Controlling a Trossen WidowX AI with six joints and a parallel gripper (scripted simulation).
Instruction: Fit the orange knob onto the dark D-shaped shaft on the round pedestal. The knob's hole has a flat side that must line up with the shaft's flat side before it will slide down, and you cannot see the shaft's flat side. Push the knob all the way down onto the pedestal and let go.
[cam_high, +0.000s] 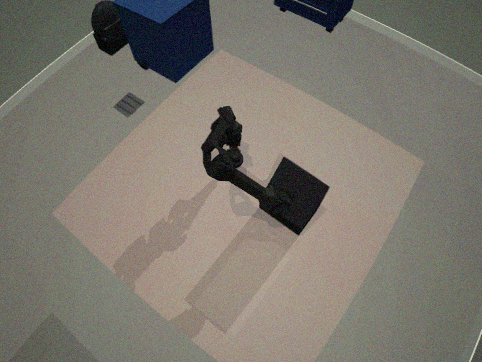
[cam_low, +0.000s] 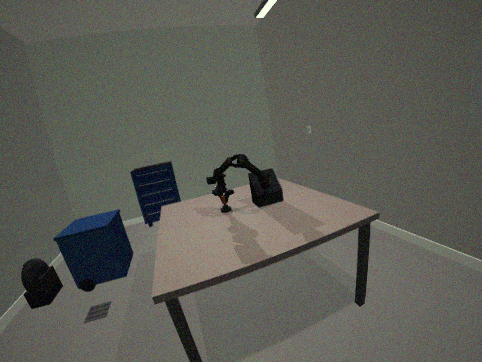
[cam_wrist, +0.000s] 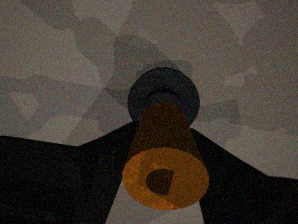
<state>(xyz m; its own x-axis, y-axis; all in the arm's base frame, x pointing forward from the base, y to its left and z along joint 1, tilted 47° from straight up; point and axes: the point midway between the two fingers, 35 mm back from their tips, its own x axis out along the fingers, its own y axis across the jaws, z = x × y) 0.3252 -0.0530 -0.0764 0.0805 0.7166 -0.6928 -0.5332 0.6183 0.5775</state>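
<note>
The orange knob (cam_wrist: 165, 135) (cam_low: 224, 201) stands upright between the fingers. In the wrist view its top face shows a dark D-shaped hole with the flat side toward the right. My gripper (cam_wrist: 162, 129) (cam_low: 224, 198) is shut on the knob, one black finger on each side. The dark round pedestal (cam_wrist: 137, 95) (cam_low: 226, 209) stands on the table, directly at the knob's lower end. The shaft is hidden, and I cannot tell whether the knob is over it or just above it. The arm hides the knob and part of the pedestal in the top view.
The arm's black base block (cam_high: 300, 197) (cam_low: 266, 190) stands on the pinkish table (cam_high: 350, 145) (cam_low: 200, 250), to the right of the pedestal in the exterior view. Blue cabinets (cam_high: 172, 40) (cam_low: 95, 250) and a black object (cam_low: 42, 285) stand on the floor off the table.
</note>
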